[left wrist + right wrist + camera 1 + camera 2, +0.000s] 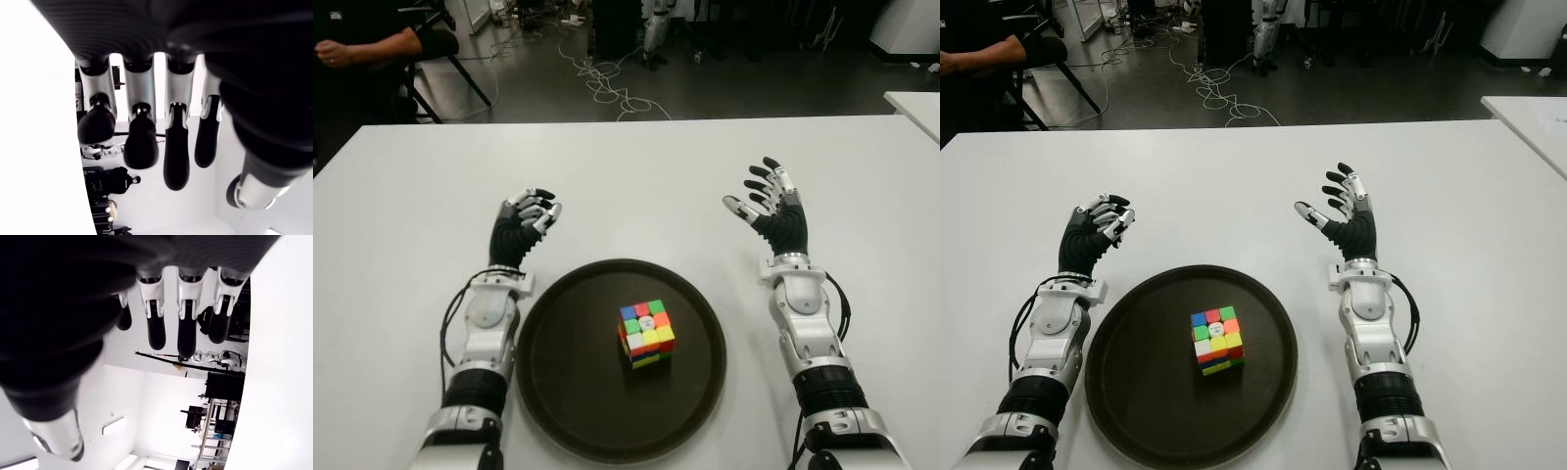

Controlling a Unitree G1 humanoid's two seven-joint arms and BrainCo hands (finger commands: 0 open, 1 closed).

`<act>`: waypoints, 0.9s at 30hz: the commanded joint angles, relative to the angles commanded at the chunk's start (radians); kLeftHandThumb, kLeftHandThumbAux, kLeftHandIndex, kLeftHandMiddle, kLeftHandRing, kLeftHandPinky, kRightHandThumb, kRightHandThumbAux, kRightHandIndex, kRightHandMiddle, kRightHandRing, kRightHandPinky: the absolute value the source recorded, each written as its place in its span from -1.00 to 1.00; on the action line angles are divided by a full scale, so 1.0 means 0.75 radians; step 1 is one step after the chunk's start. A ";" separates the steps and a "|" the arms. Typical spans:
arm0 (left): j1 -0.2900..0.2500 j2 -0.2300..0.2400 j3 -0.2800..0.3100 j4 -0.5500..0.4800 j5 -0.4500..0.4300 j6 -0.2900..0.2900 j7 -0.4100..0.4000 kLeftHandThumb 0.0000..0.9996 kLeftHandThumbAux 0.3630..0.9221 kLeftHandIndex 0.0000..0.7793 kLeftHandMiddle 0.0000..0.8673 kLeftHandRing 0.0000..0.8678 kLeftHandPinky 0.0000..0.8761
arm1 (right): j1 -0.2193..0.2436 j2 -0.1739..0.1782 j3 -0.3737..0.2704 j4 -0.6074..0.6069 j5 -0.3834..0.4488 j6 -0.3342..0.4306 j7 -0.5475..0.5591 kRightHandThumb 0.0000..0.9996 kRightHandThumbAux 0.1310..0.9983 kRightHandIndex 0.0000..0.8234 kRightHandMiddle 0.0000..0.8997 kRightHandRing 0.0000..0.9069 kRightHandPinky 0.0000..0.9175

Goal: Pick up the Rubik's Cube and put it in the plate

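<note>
A Rubik's Cube [645,333] stands inside the round dark plate [568,392] at the table's near middle, with no hand touching it. My left hand [524,223] shows just beyond the plate's left rim, fingers loosely curled and holding nothing [146,142]. My right hand [767,201] is raised to the right of the plate, fingers spread and empty [166,328].
The white table [636,176] stretches away ahead of both hands. A second white table's corner [915,103] is at the far right. Beyond the far edge, cables [607,83] lie on the dark floor and a seated person's arm [367,44] is at the far left.
</note>
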 joint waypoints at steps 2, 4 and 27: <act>-0.003 0.002 -0.001 0.006 0.007 -0.006 0.005 0.69 0.06 0.07 0.30 0.67 0.76 | 0.000 0.000 0.000 0.002 0.000 -0.002 0.002 -0.81 0.42 -0.65 -0.52 -0.50 -0.49; -0.005 0.005 -0.002 0.010 0.011 -0.010 0.006 0.69 0.07 0.06 0.30 0.67 0.76 | 0.000 0.000 0.001 0.003 0.000 -0.002 0.005 -0.81 0.42 -0.65 -0.52 -0.50 -0.48; -0.005 -0.001 0.007 -0.007 -0.030 0.037 -0.043 0.80 0.11 -0.12 0.11 0.33 0.49 | 0.004 -0.002 0.001 -0.004 -0.003 0.001 0.018 -0.85 0.44 -0.63 -0.49 -0.49 -0.48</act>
